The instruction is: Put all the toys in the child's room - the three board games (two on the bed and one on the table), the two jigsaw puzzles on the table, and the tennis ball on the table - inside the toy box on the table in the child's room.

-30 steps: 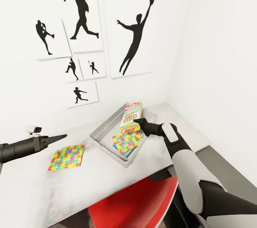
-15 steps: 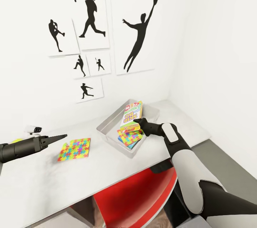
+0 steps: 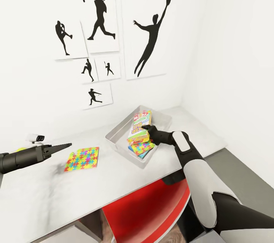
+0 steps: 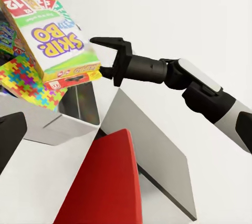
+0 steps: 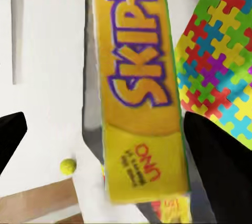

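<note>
The light grey toy box stands on the table by the wall. In it the SKIP-BO board game leans on a jigsaw puzzle and a blue-printed box beneath. My right gripper is at the SKIP-BO box's near end, open; the left wrist view shows its fingers spread beside the box. A second jigsaw puzzle lies flat on the table, just right of my left gripper, which is open and hovers above the top. The tennis ball peeks out behind the left arm.
A red chair is tucked under the table's front edge below my right arm. The darker desk section runs along the right wall. Sports silhouette prints hang behind the table.
The whole view has shifted, so the camera moved. The SKIP-BO box now lies lower in the toy box, on the puzzle stack. The left arm holds its pose.
</note>
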Tool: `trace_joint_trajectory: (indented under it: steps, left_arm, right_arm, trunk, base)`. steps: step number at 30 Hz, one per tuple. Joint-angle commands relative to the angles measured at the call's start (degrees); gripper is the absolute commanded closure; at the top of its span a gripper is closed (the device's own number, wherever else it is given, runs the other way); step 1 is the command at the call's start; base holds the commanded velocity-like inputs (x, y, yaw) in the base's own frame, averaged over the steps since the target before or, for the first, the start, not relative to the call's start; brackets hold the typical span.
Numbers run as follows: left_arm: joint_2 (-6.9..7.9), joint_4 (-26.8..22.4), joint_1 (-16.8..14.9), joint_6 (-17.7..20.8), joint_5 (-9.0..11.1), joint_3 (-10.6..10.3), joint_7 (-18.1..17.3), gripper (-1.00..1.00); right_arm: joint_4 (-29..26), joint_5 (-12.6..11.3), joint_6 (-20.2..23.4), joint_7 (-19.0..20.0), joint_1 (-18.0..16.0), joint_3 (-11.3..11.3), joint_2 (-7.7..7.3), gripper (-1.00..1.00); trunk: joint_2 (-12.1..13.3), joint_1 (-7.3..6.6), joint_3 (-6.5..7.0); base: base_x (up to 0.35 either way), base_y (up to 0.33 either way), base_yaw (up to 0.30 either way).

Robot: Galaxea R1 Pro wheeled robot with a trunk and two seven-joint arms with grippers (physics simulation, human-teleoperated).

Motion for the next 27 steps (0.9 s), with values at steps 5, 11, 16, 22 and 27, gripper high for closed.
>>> trace_joint_trajectory:
  steps: [5,11,16,22,27]
  left_arm:
    - [0.02,0.0,0.0,0.6,-0.1,0.0,-0.3,-1.0]
    - [0.02,0.0,0.0,0.6,-0.1,0.0,-0.3,-1.0]
    - [0.01,0.0,0.0,0.6,-0.1,0.0,-0.3,-1.0]
    - [0.02,0.0,0.0,0.6,-0.1,0.0,-0.3,-1.0]
    - [0.02,0.0,0.0,0.6,-0.1,0.0,-0.3,-1.0]
  right_arm:
    - [0.0,-0.1,0.3,-0.2,-0.1,-0.4,0.08,-1.0]
    - [-0.1,-0.1,0.3,-0.2,-0.1,-0.4,0.08,-1.0]
    - [-0.1,-0.1,0.4,-0.2,-0.1,-0.4,0.08,-1.0]
    - [-0.2,-0.1,0.5,-0.1,0.0,-0.4,0.08,-1.0]
    - [-0.2,-0.1,0.8,0.2,0.0,-0.4,0.08,-1.0]
  trunk:
    - [-0.1,0.03,-0.12]
    - [-0.1,0.03,-0.12]
    - [-0.1,0.03,-0.12]
    - [-0.1,0.03,-0.02]
    - [-0.1,0.03,0.34]
  base:
    - [0.0,0.001,0.0]
    - [0.0,0.0,0.0]
    - [0.0,0.0,0.0]
    - [0.0,0.0,-0.017]
    - [-0.021,0.0,-0.104]
